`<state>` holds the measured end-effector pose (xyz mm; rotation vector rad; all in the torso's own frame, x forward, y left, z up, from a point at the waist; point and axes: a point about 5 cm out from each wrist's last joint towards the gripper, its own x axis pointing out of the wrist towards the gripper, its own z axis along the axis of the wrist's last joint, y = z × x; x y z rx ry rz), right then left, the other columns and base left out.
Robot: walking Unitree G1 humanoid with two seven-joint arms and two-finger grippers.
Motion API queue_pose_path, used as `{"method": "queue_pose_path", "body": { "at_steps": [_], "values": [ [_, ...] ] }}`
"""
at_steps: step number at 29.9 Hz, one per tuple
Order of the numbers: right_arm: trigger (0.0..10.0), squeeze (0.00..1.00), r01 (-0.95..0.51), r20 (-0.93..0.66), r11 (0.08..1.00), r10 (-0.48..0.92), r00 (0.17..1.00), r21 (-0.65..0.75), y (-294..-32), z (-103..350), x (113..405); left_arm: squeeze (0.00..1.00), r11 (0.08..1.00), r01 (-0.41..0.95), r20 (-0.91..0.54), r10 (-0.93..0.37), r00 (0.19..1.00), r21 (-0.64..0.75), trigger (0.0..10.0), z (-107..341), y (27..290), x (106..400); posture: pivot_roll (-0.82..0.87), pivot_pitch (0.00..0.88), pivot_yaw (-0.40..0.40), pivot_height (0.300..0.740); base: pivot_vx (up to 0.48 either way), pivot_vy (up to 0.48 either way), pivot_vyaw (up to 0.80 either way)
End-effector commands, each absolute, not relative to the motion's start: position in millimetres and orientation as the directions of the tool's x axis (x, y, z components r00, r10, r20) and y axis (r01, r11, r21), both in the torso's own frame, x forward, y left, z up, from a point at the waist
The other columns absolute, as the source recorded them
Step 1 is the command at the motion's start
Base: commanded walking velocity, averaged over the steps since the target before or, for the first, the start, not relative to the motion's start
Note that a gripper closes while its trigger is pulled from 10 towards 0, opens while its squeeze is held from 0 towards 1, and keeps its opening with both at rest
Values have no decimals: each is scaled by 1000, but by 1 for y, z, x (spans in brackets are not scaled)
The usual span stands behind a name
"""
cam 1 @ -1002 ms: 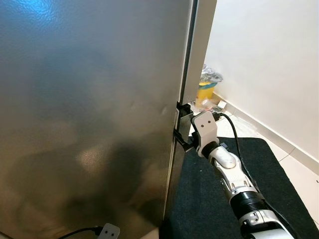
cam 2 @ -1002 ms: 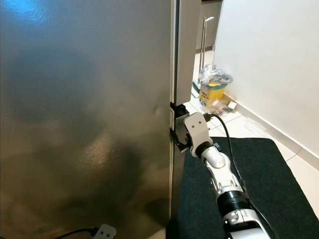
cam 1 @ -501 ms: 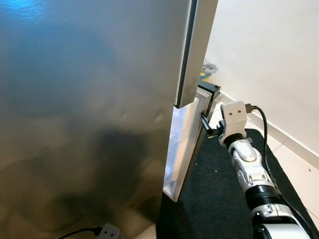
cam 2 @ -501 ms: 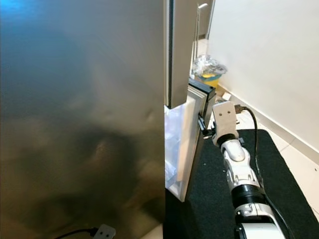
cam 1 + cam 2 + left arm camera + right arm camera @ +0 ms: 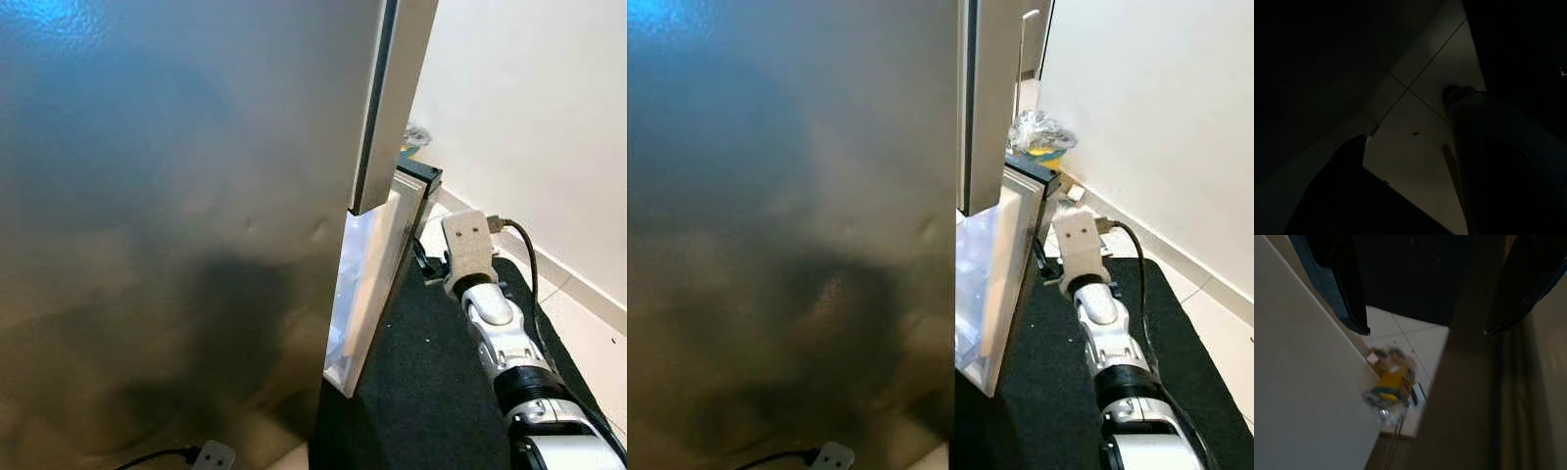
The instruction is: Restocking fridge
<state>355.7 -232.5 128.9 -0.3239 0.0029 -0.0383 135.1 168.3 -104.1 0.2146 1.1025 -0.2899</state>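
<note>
In the head views the lower fridge door (image 5: 377, 279), shut flush a second ago, is now standing ajar beside the brushed-steel fridge side (image 5: 167, 225), and the right gripper (image 5: 427, 266) is hanging just beside its black-gasketed edge; so the fridge is opening for restocking, with frosted white lining showing inside. In the right wrist view its two black fingers (image 5: 1344, 289) are spread, gripping nothing, with a crinkly yellow package (image 5: 1390, 384) by the white wall beyond the door; the left wrist view is showing dim floor tiles (image 5: 1415, 142), and I cannot tell that hand's state.

Right arm (image 5: 502, 338) silver, black collar, white wrist block, black cable.
</note>
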Motion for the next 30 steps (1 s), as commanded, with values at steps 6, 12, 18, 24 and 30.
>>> {"method": "queue_pose_path", "body": {
  "at_steps": [6,12,18,24,30],
  "values": [
    [10000,0,-10,-231,955,-62,971,-297,-241,60,321,0,941,339,-957,-104,270,-6,10000,-116,173,95,-40,68,6,740,0,0,0],
    [10000,0,-199,-411,962,108,905,-186,-219,13,290,0,939,344,-958,-102,270,-3,10000,-116,174,95,-42,63,7,740,0,0,0],
    [10000,0,-274,-703,945,73,708,-177,-222,-49,225,0,942,337,-956,-100,274,-1,10000,-116,174,97,-37,58,7,740,0,0,0],
    [10000,0,-284,-840,947,27,541,-152,-226,-82,168,0,946,325,-957,-93,273,1,10000,-116,176,95,-37,64,10,740,0,0,0],
    [10000,0,-274,-916,953,-11,401,-131,-230,-100,120,0,950,311,-959,-87,270,2,10000,-117,177,93,-35,63,13,740,0,0,0]
  ]
}}
